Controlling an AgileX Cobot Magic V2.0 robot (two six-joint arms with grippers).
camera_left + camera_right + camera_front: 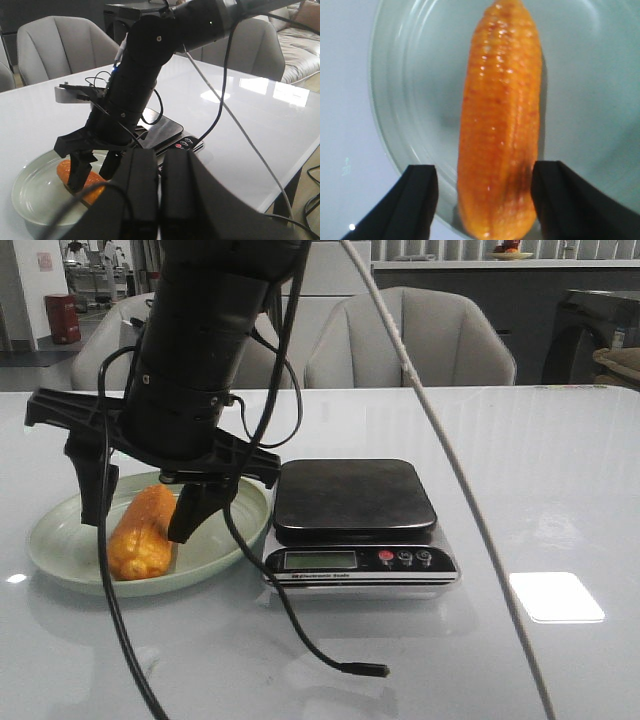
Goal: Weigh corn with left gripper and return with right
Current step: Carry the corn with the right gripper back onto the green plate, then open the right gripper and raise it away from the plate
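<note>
The orange-yellow corn (140, 535) lies on the pale green plate (60, 550) at the left of the table. My right gripper (140, 523) hangs over it, open, one finger on each side of the cob. The right wrist view shows the corn (500, 130) between the spread fingers of that gripper (485, 172), with a gap on one side. My left gripper (160, 155) is shut on nothing, held back from the plate (35, 195), and looks at the right gripper (91, 179) over the corn (92, 189). The left gripper does not show in the front view.
A black-topped digital scale (355, 495) stands right beside the plate, its platform bare; it also shows in the left wrist view (167, 131). A loose black cable end (365, 670) hangs in the air in front of the scale. Grey chairs (410, 335) stand behind the table.
</note>
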